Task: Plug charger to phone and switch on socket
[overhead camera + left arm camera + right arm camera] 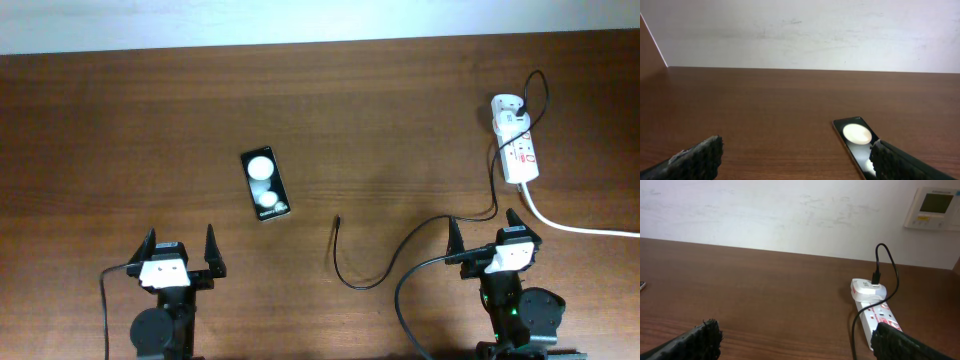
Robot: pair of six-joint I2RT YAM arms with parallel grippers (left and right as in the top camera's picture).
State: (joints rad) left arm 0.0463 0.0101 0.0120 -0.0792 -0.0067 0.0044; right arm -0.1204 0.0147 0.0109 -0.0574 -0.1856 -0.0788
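While both arms are raised above the near edge of the tabletop [120,130], the left pincer [182,243] stands wide open and holds nothing. The right pincer [484,230] is spread just as wide and is equally empty.

The phone [265,184] lies flat ahead of the left pincer and a little to its right, apart from both fingers. In the left wrist view its near end slips behind that pincer's right finger.

The socket [522,155] lies ahead of the right pincer, slightly to its right, with its thick white cord trailing off to the right. The charger [345,265] has its white adapter seated at the socket's far end. From there its thin black cable loops down the socket's left side and passes just in front of the right pincer's fingertips. It then curves away to that pincer's left. The plug tip rests bare on the tabletop between the two pincers, near the phone but not touching it.
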